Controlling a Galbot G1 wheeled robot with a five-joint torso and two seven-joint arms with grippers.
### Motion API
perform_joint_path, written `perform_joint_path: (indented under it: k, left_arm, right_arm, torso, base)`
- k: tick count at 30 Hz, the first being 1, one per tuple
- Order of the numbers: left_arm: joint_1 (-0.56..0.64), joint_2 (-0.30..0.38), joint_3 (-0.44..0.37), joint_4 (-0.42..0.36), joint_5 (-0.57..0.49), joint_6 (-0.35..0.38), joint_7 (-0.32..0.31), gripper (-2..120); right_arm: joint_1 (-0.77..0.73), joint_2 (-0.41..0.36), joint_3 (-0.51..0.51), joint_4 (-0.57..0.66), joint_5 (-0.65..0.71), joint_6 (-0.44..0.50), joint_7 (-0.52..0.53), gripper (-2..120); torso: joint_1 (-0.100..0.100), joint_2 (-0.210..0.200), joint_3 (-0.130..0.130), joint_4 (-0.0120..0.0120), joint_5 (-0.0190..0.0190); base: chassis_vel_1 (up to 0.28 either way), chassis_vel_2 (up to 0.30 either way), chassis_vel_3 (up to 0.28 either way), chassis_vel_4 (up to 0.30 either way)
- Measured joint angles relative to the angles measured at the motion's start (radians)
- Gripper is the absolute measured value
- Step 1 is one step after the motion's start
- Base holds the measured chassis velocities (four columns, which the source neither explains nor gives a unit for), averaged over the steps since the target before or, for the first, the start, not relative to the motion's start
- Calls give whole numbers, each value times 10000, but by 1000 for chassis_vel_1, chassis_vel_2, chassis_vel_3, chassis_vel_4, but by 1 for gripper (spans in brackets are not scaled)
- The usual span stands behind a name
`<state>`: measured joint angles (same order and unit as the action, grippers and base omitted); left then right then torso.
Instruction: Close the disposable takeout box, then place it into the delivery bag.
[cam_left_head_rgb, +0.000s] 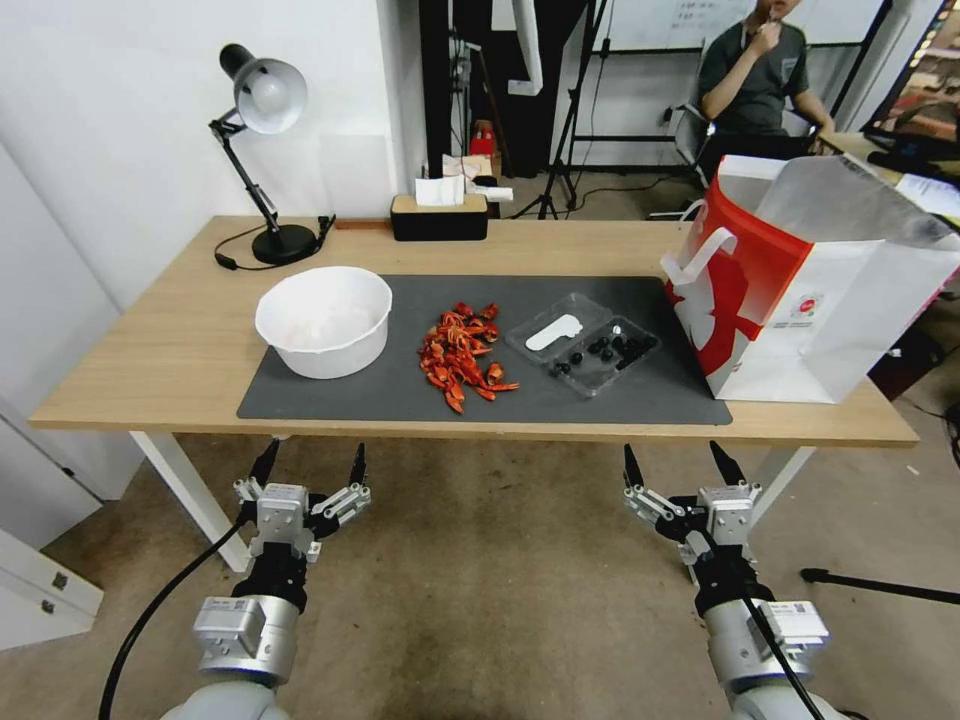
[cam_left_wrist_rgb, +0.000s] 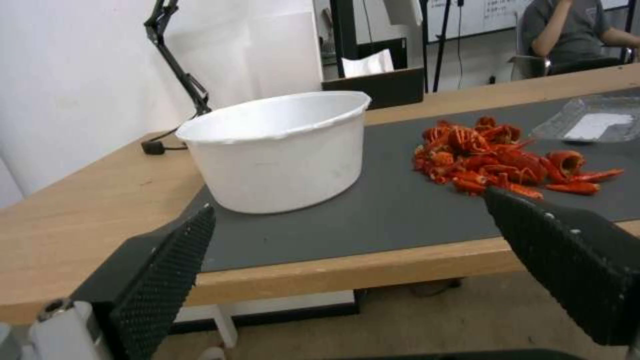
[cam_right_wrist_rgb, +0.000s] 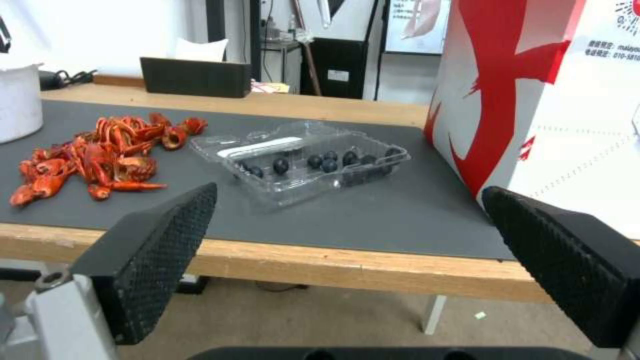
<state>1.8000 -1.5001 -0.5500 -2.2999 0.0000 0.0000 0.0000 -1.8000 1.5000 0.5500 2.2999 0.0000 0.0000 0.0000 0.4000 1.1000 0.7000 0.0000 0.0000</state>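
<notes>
Fingers on both grippers stand spread wide with nothing between them: the left gripper (cam_left_head_rgb: 310, 468) and the right gripper (cam_left_head_rgb: 682, 466) hang just in front of the near edge of the table (cam_left_head_rgb: 150, 350), well short of anything on it.

On the dark mat (cam_left_head_rgb: 600, 400) the disposable takeout box (cam_left_head_rgb: 583, 343) lies open, its two clear halves side by side, a white oval piece in the half farther from the robot and black round pieces in the nearer one. Just to its right stands the delivery bag (cam_left_head_rgb: 800, 290), upright with its mouth open; a heap of red shells (cam_left_head_rgb: 460, 355) lies on the box's other side, and a white bowl (cam_left_head_rgb: 324, 320) sits beyond that.

Several things could go wrong from here, as I judge it. Thin clear plastic (light, and probably slippery on the mat) may skid away when one half is pushed over, so the lid never snaps shut. A hard pinch could buckle the shell and spill the black pieces. Tilting the box on the way up, if its catch has not taken, would let it spring open. Paper walls on the bag look soft, and a gripper brushing the rim or a handle could fold the mouth in or tip the bag. A wide sweep might also scatter the shells.
</notes>
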Motion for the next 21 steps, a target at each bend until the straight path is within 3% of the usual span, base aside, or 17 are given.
perform_joint_path:
  k: [21]
  left_arm:
    - [0,0,0,0,0,0,0,100]
  right_arm:
    - [0,0,0,0,0,0,0,100]
  torso:
    - [0,0,0,0,0]
  base:
    - [0,0,0,0]
